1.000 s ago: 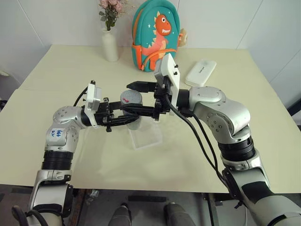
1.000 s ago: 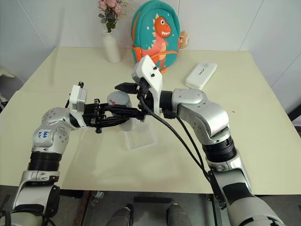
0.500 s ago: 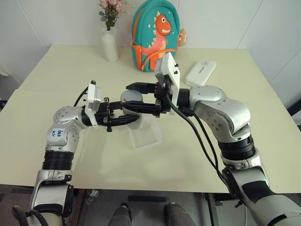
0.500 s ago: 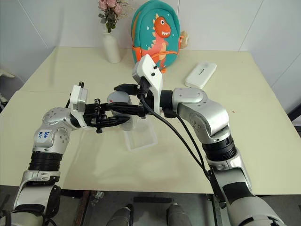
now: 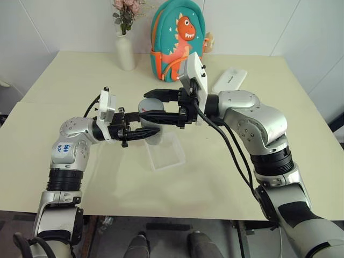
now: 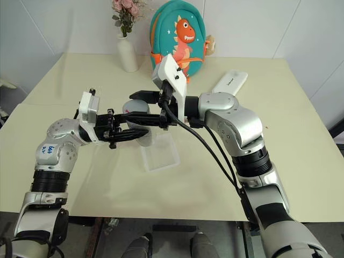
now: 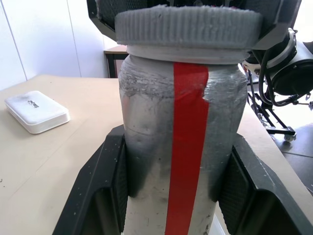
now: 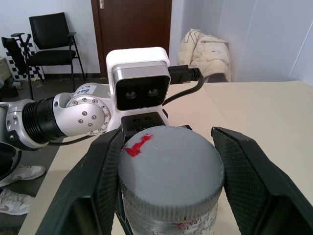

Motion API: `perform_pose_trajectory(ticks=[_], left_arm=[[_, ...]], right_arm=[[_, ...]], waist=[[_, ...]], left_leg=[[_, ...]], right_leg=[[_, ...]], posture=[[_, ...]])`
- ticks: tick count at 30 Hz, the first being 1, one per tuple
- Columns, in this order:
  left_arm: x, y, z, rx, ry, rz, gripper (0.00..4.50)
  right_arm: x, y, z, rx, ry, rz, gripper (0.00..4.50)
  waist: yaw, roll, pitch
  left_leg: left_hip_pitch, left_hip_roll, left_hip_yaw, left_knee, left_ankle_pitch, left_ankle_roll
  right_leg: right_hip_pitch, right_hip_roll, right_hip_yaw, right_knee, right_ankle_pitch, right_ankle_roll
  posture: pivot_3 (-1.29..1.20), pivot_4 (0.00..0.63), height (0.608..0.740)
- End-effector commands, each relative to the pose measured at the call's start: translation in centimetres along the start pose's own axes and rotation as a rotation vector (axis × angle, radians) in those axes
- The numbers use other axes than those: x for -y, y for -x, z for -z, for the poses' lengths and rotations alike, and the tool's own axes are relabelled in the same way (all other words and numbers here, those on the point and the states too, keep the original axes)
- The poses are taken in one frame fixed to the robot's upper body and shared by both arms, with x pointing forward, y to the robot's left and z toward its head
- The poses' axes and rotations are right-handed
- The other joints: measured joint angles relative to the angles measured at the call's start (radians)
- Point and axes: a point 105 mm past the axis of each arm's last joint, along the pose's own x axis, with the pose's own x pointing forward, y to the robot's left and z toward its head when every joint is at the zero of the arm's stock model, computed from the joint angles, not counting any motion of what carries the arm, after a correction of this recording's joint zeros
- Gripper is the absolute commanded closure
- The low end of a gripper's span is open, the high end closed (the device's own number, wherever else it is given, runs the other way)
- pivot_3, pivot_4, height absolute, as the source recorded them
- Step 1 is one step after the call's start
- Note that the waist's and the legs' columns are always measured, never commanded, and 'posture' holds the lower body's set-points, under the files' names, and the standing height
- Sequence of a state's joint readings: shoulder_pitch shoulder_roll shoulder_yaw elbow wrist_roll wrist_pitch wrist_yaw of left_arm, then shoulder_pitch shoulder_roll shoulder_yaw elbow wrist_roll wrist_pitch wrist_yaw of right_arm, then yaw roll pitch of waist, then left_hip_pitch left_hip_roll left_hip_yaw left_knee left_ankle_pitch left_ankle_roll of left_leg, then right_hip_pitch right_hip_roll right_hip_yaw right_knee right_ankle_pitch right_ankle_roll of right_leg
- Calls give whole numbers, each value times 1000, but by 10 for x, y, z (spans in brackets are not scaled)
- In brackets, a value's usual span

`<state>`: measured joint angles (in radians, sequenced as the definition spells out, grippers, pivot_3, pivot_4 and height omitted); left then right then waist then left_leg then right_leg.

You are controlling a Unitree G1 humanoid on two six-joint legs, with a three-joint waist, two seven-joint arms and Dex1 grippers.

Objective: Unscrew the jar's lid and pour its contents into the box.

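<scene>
My left gripper [image 5: 146, 130] is shut on the body of the jar [image 7: 181, 147], a silvery-grey jar with a red stripe, and holds it upright above the table. The grey ribbed lid [image 8: 168, 156] sits on top of it. From the opposite side my right gripper [image 5: 153, 105] reaches in level and is shut on that lid, one finger on each side. Just below and to the right of the jar, the clear shallow box [image 5: 167, 155] lies on the table. I cannot make out the jar's contents through its silvery-grey wall.
At the back of the cream table [image 5: 64, 86] stand a white vase with flowers [image 5: 126, 51] and a teal dinosaur backpack [image 5: 180, 40]. A white oblong case [image 5: 230, 80] lies at the back right. The table's front edge runs below both arms.
The right gripper's fingers have closed the last bit onto the lid. The jar and both hands sit slightly higher in the picture.
</scene>
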<state>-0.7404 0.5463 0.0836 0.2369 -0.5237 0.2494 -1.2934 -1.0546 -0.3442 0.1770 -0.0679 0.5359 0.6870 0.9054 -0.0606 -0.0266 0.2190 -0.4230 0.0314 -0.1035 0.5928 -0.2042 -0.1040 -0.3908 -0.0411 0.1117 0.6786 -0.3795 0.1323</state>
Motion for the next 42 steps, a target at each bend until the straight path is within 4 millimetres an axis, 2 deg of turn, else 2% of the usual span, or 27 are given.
perform_pose_trajectory(ticks=[1,13,27,31,35,37,40,42], left_arm=[[8,-1,10,-63,49,51,2519],[10,3,15,-142,105,80,2519],[5,1,8,-83,55,32,2519],[-8,15,-12,-66,-16,-60,2519],[-19,32,-29,-76,-69,-144,2519],[-25,45,-37,-96,-110,-205,2519],[-32,58,-45,-108,-149,-273,2519],[-40,66,-51,-106,-198,-342,2519]], right_arm=[[9,13,-41,106,168,59,1958],[11,15,-41,89,199,35,1958],[20,20,-46,98,221,57,1958],[50,50,-34,28,214,243,1958],[68,80,-15,-54,195,387,1958],[75,99,3,-114,161,484,1958],[73,114,26,-173,113,541,1958],[65,125,49,-220,54,577,1958]], waist=[[0,0,0],[-1,1,0],[0,2,1],[2,2,1],[4,2,1],[2,2,1],[0,2,1],[1,2,1]], left_leg=[[0,0,0,0,0,0],[0,0,0,0,0,0],[0,0,0,0,0,0],[0,0,0,0,0,0],[0,0,0,0,0,0],[0,0,0,-1,0,0],[0,0,1,-2,0,0],[0,0,1,-2,0,0]], right_leg=[[0,0,0,0,0,0],[0,0,0,0,0,0],[0,0,0,0,0,0],[0,0,0,0,0,0],[0,0,0,-1,0,0],[0,0,0,-1,0,0],[0,0,1,-2,0,0],[-1,0,1,-2,0,0]], posture=[[0,150,740],[0,150,740],[0,150,740],[0,150,740],[0,150,740],[0,150,740],[0,150,740],[0,150,740]])
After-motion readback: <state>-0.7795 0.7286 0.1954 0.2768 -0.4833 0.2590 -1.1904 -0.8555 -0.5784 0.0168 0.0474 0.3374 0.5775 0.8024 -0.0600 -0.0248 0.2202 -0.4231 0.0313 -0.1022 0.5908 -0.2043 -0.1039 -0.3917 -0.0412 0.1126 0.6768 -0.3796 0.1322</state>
